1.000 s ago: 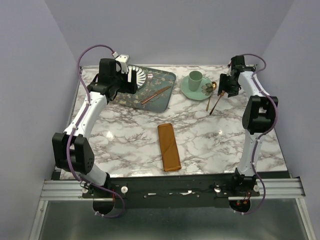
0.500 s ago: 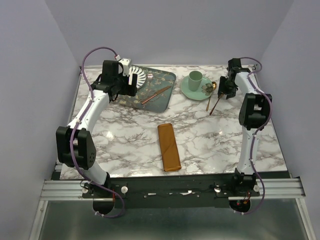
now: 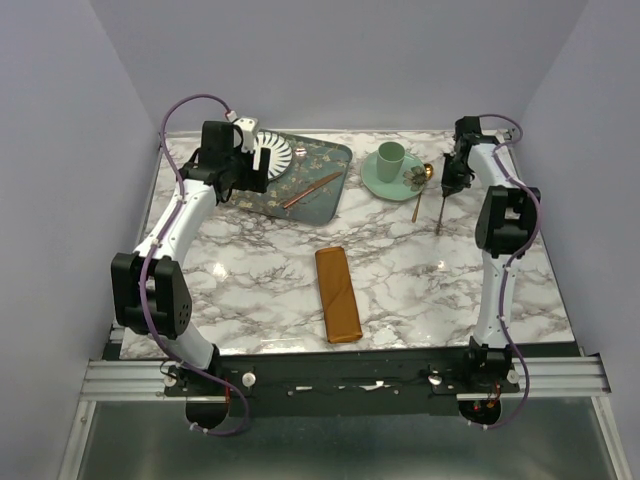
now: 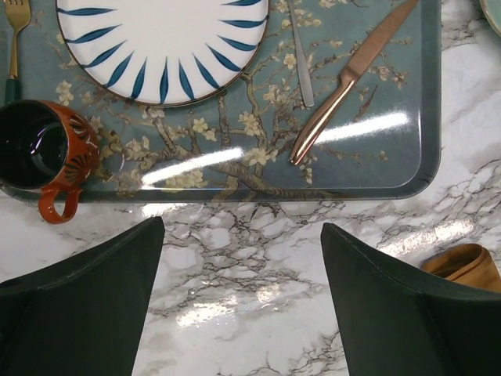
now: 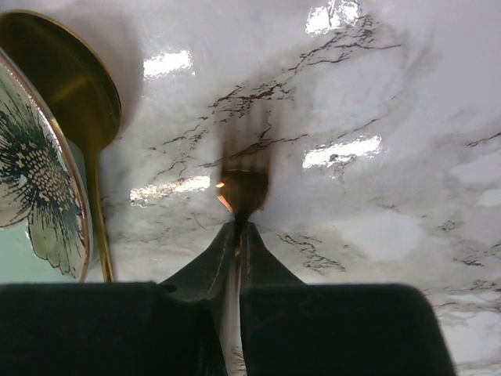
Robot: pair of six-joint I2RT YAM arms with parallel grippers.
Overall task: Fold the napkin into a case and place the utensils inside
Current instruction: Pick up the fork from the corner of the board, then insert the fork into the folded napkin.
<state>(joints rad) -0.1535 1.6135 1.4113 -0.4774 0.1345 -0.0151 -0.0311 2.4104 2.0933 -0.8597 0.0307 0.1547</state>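
My right gripper (image 5: 239, 235) is pinched nearly closed on the copper-gold fork (image 5: 243, 186), well to the right of the floral tray (image 4: 235, 168). The fork is nearly flat and close to the marble table (image 5: 391, 117), and I cannot tell whether its tips touch. Between it and the tray lies the gold spoon (image 5: 74, 74), its bowl just beside the rim of the mint-green saucer (image 5: 35, 196), which carries a green cup (image 3: 390, 155). My left gripper (image 4: 241, 235) is spread wide and holds nothing, hovering over the tray's near edge. On the tray lie the copper knife (image 4: 352, 78), a white plate with blue strokes (image 4: 164, 39) and an orange mug (image 4: 43, 149). The folded rust-orange case (image 3: 338, 295) lies on the marble nearer my bases than the tray, off its right near corner.
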